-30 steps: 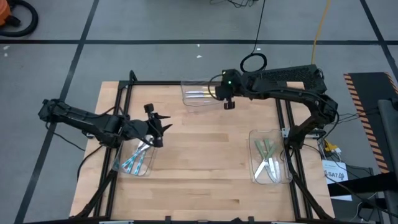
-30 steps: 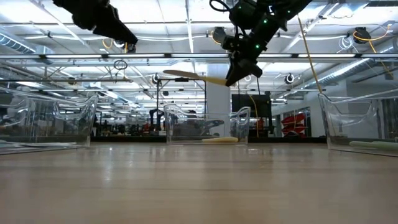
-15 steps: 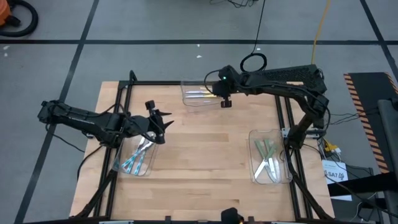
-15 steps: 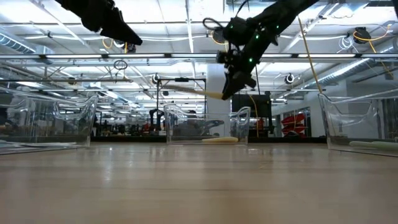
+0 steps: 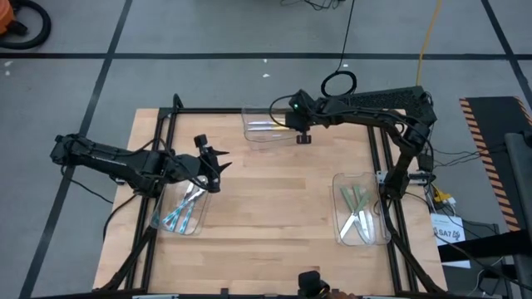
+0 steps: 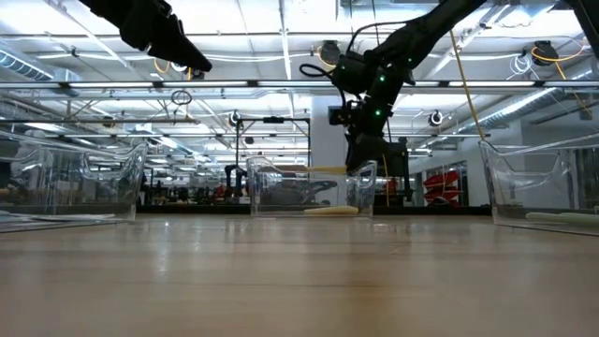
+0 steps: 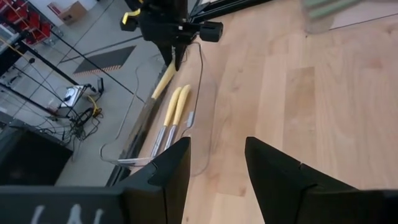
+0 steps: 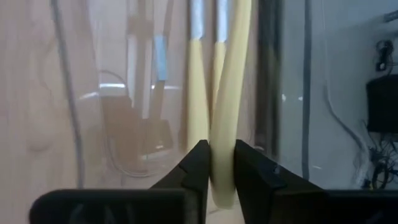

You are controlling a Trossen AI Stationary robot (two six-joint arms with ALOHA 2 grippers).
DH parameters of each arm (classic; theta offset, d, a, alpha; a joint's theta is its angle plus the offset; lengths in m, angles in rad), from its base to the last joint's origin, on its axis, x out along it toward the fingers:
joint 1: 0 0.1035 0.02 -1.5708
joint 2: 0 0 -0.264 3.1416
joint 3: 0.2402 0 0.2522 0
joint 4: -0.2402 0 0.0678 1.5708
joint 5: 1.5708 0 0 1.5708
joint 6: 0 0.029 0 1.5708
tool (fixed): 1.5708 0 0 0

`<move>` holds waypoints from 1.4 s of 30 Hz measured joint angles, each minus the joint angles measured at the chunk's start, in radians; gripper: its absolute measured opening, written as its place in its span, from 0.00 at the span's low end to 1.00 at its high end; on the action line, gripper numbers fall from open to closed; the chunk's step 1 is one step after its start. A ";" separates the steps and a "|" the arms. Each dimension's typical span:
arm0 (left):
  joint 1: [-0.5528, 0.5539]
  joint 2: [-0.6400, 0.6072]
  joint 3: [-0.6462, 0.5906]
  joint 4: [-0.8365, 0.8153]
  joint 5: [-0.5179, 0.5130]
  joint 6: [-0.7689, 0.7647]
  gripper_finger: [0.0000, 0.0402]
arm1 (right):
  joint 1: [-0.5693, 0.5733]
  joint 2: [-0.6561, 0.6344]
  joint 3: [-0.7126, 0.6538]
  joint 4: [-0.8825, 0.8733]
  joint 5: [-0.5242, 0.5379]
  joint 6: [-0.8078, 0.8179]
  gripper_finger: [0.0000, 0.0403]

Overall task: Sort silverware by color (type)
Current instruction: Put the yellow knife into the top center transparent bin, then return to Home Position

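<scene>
Yellow-handled utensil (image 8: 225,143) pinched between right gripper (image 8: 216,163) fingers, hanging over far bin (image 5: 264,124) where two yellow utensils (image 7: 175,107) already lie. Blue ones in left bin (image 5: 179,218), green ones in right bin (image 5: 362,218). Left gripper (image 7: 216,160) waits above its bin, fingers parted, empty. Judgement: lower before letting go, keep handle parallel to the pair, clear of the bin wall.
</scene>
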 joint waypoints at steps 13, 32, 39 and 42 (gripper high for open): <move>0.000 0.000 0.000 0.000 0.000 -0.020 0.40 | 0.001 -0.001 0.000 -0.003 -0.004 0.013 0.15; 0.000 0.000 0.000 0.000 0.000 -0.020 0.40 | 0.038 -0.015 -0.001 0.012 0.031 0.028 0.38; 0.000 0.000 0.001 -0.007 0.027 -0.024 0.40 | 0.129 -0.163 -0.001 -0.057 0.047 0.141 0.46; 0.000 0.000 0.001 -0.008 0.027 -0.034 0.40 | 0.180 -0.245 -0.001 -0.123 -0.031 0.229 0.46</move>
